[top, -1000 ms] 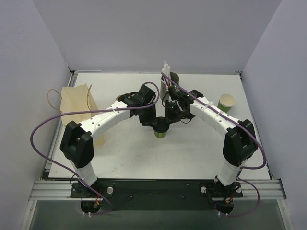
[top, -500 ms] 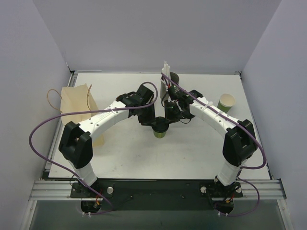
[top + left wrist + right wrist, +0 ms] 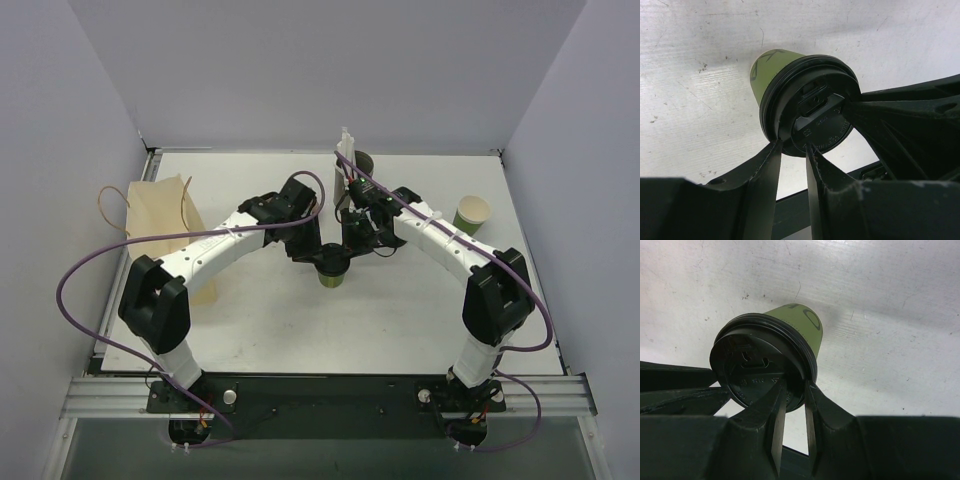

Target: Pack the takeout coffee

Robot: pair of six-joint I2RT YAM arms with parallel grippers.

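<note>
The takeout coffee [image 3: 333,279] is a small green cup with a black lid [image 3: 333,265], at the middle of the table. My left gripper [image 3: 322,262] comes at it from the left and my right gripper [image 3: 348,258] from the right. In the left wrist view the gripper [image 3: 794,148] pinches the lid [image 3: 815,107] at its rim, one finger outside and one on top, above the green cup wall [image 3: 771,67]. In the right wrist view the gripper [image 3: 796,390] pinches the opposite side of the lid [image 3: 757,365] the same way. The cup's base is hidden.
A tan paper bag [image 3: 160,215] with handles lies at the left edge. A grey cup with white straws [image 3: 350,165] stands at the back, just behind the right wrist. Another green cup [image 3: 471,213], lidless with a tan rim, stands at the right.
The left arm's lower links have shifted slightly to the left. Both grippers and the cup stay in about the same place.
</note>
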